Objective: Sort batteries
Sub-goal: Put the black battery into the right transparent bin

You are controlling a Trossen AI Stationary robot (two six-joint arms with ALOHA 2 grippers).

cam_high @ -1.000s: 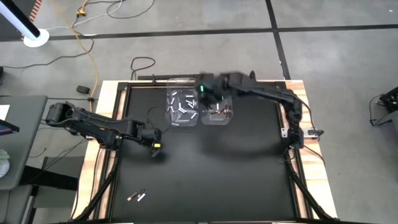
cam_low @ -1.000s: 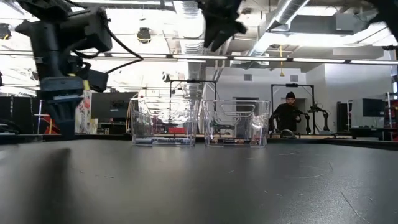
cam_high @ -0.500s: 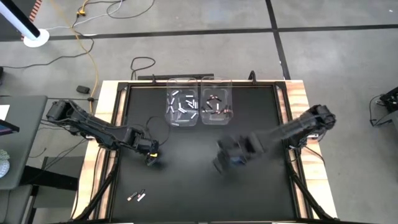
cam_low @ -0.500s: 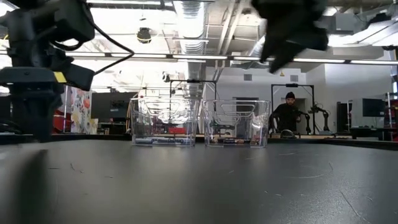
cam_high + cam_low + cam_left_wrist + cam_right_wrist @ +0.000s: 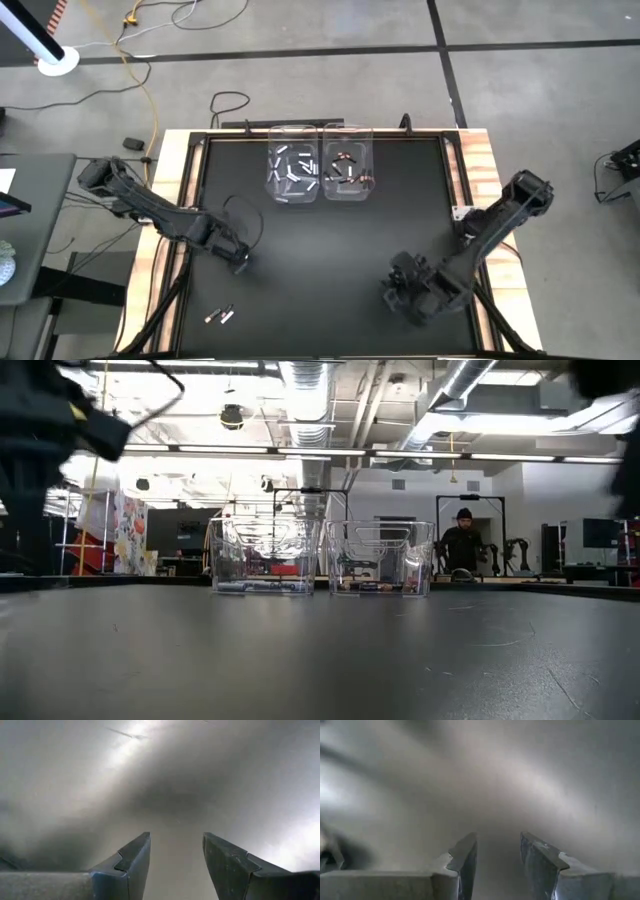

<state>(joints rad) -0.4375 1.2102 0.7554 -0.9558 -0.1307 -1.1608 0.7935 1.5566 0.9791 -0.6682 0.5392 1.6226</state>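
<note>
Two clear plastic bins stand side by side at the far middle of the black bench (image 5: 320, 250). The left bin (image 5: 292, 175) holds the white and silver batteries (image 5: 294, 168), lying loose at mixed angles. The right bin (image 5: 349, 175) holds the reddish-copper and dark batteries (image 5: 348, 170). In the low view both bins (image 5: 264, 557) (image 5: 380, 558) appear upright and touching or nearly so, with their contents low against the floors.

A few more batteries (image 5: 219, 316) lie loose on the bench near its front left corner, well apart from the bins.

The left claw (image 5: 240, 258) hangs over the left part of the bench, between the bins and the loose batteries; in its wrist view its fingers (image 5: 131, 862) stand parted with nothing between them. The right claw (image 5: 405, 291) is over the front right part of the bench; its fingers (image 5: 465, 860) are likewise parted and hold nothing.

The bench has a pale wooden border (image 5: 172, 170) and stands on a grey floor (image 5: 300, 40) crossed by cables (image 5: 135, 60). Beyond the bench, the low view shows a lit workshop with ceiling ducts (image 5: 300, 390) and a person (image 5: 464, 545) in dark clothing behind the right bin.
</note>
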